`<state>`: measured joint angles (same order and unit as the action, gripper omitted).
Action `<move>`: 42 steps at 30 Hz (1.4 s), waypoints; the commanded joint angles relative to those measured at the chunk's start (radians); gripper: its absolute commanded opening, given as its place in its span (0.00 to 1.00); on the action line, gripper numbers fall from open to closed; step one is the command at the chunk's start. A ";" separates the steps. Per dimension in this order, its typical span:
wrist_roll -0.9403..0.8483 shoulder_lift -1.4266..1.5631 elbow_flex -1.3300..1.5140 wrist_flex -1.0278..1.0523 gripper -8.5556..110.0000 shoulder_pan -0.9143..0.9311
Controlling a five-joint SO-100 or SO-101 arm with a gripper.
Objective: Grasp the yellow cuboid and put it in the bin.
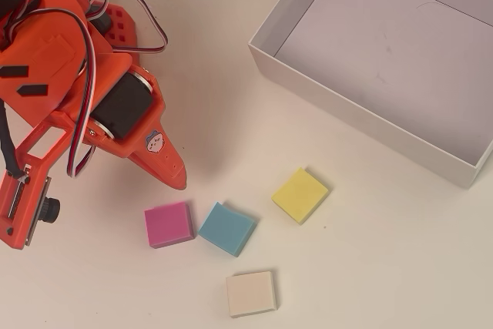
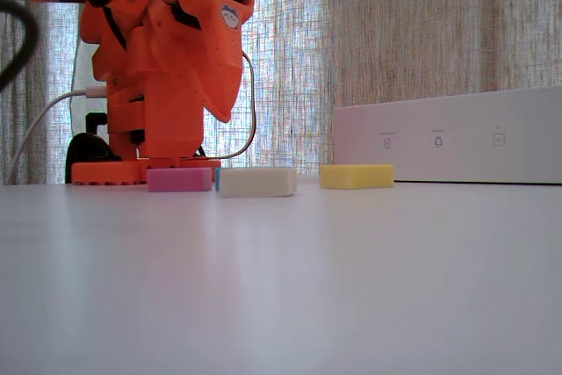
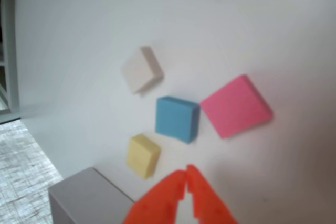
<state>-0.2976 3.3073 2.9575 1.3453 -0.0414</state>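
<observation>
White worktop (image 1: pixel 370 267) carrying four foam blocks, curtain hanging behind.
Going left to right from overhead: orange pincer (image 1: pixel 179 179) hovering above the worktop, tips pressed together and gripping nothing in the wrist view (image 3: pixel 187 174); pink block (image 1: pixel 169 224) lying just below its tip; blue block (image 1: pixel 227 228) sitting just beside the pink; cream block (image 1: pixel 250 293) resting nearer the lower edge; yellow cuboid (image 1: pixel 300 195) lying flat, apart from the others, short of the bin (image 1: pixel 362 117).

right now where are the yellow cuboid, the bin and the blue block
yellow cuboid (image 1: pixel 300 195), overhead view, middle of its top face
bin (image 1: pixel 362 117), overhead view, its near white wall
blue block (image 3: pixel 176 118), wrist view, centre of its top face
</observation>
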 commanded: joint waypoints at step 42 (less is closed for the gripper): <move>-0.118 -0.322 -0.385 -0.179 0.23 -0.006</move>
<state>-0.4004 3.1002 2.7151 1.2134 -0.0353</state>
